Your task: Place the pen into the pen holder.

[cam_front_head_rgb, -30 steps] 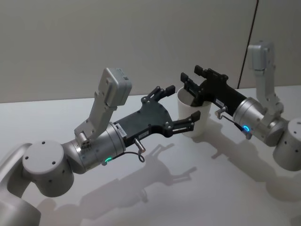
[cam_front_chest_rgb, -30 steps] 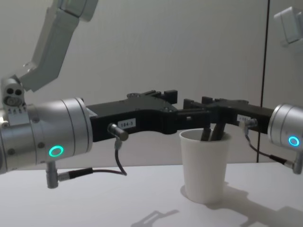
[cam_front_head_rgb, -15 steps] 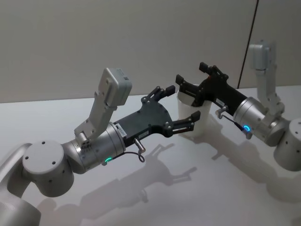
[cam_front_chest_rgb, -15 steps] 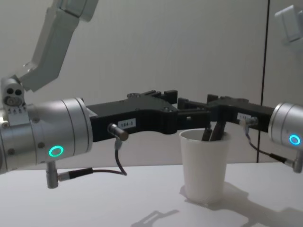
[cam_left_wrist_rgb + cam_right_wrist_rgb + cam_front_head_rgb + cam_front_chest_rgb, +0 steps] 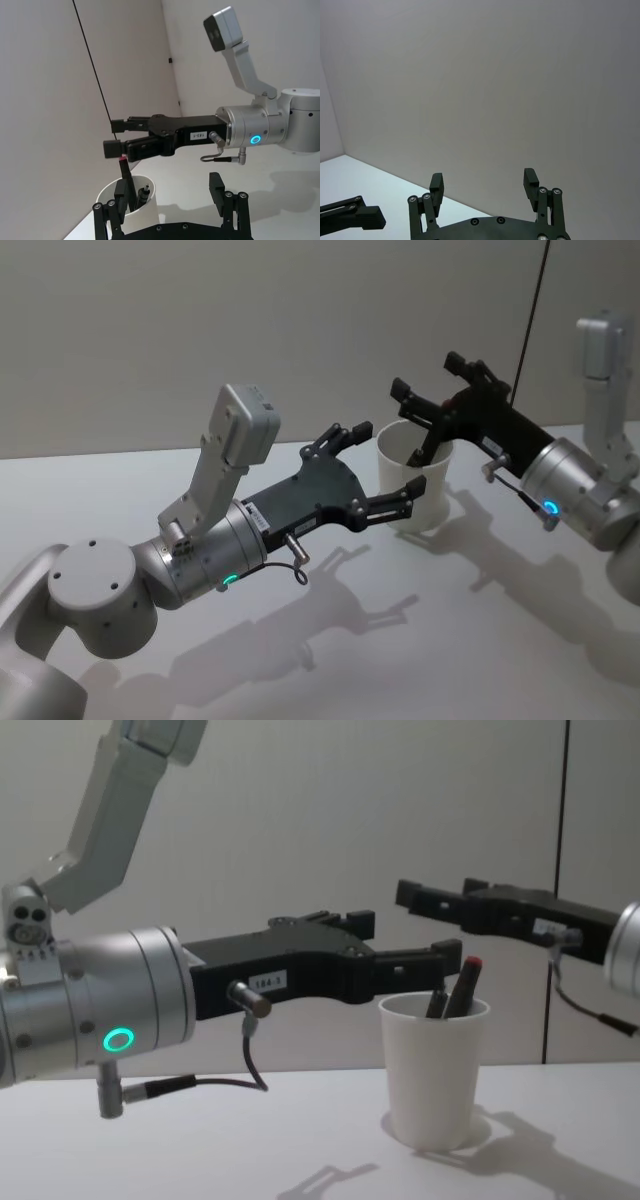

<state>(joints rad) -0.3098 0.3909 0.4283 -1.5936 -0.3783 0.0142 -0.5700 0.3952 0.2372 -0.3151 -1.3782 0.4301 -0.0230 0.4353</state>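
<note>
Right gripper (image 5: 425, 898) wide open, empty, above pen (image 5: 463, 985) in pen holder (image 5: 434, 1070)

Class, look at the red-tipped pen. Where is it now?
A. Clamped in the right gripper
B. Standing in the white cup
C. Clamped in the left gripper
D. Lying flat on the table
B: the pen leans inside the pen holder, its red tip above the rim, while the open right gripper is above and apart from it.
</note>
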